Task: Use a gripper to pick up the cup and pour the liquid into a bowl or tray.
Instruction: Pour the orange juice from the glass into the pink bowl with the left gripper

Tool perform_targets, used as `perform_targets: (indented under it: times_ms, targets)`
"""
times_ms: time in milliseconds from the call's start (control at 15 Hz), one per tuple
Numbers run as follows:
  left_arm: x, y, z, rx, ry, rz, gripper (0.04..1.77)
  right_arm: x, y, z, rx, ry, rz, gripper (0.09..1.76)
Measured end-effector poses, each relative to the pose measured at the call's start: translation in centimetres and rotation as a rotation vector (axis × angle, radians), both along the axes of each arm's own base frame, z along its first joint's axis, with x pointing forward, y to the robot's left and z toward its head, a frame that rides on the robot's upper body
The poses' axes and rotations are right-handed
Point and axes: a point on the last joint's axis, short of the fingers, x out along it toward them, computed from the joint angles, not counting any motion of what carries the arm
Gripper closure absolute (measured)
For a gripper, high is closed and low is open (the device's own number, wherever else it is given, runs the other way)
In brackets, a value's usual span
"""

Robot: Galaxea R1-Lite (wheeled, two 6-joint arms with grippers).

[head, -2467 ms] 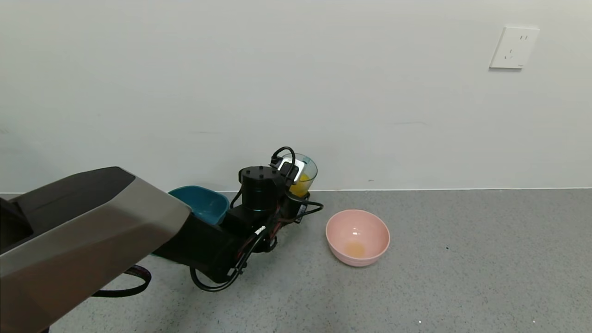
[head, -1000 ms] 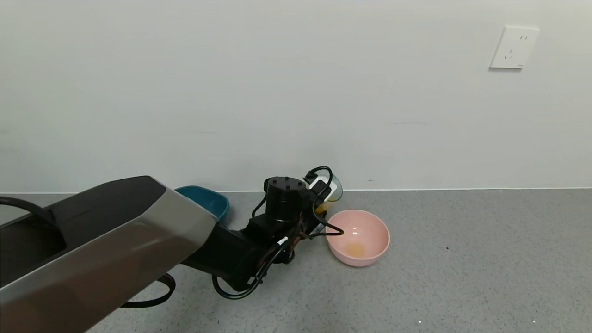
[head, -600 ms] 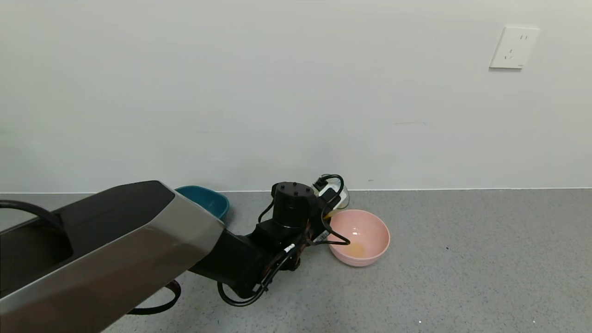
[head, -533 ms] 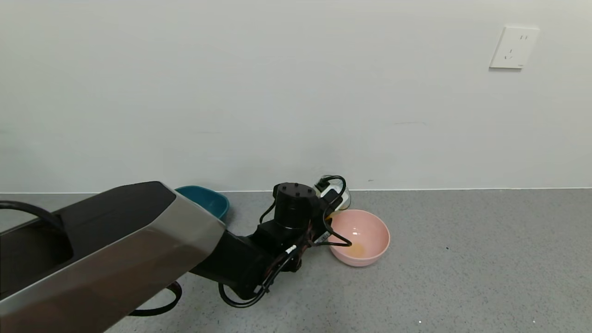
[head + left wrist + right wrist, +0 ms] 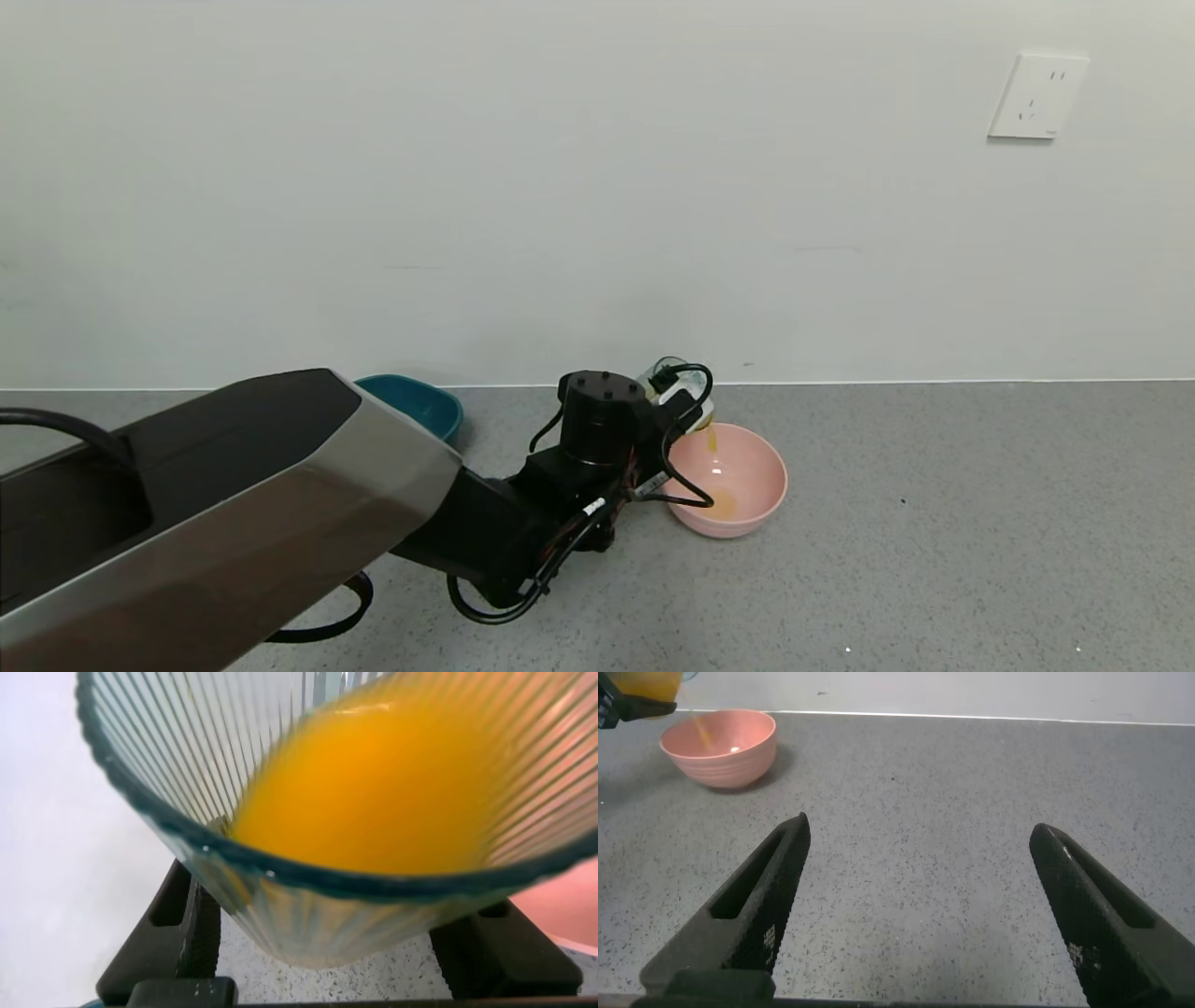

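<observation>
My left gripper [image 5: 676, 403] is shut on the cup [image 5: 684, 383], a ribbed blue-green tumbler, and holds it tilted over the far-left rim of the pink bowl [image 5: 767, 471]. A thin stream of orange liquid [image 5: 711, 439] falls from the cup into the bowl, where a small orange puddle lies. In the left wrist view the cup [image 5: 280, 915] fills the frame between the black fingers [image 5: 192, 938], with the liquid [image 5: 392, 793] lying against its rim. My right gripper [image 5: 920, 845] is open and empty, low over the floor, with the bowl [image 5: 738, 761] farther off.
A dark teal tub [image 5: 422, 407] stands by the wall, left of the left wrist. The white wall runs close behind the cup and bowl, with a socket [image 5: 1036, 95] high on the right. Grey speckled floor spreads to the right of the bowl and in front of it.
My left arm has carried the cup to the right, from beside the teal tub to the bowl's rim, and tilted it. Liquid now streams into the bowl.
</observation>
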Motion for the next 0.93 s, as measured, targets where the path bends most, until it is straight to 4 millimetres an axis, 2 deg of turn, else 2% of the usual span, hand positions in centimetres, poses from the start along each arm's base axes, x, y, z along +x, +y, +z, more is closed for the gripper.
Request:
perform_targets:
  times_ms: [933]
  targets:
    - [-0.39,-0.56,0.13,0.239,-0.059,0.011,0.55,0.0,0.0,0.0,0.0,0.0,0.0,0.14]
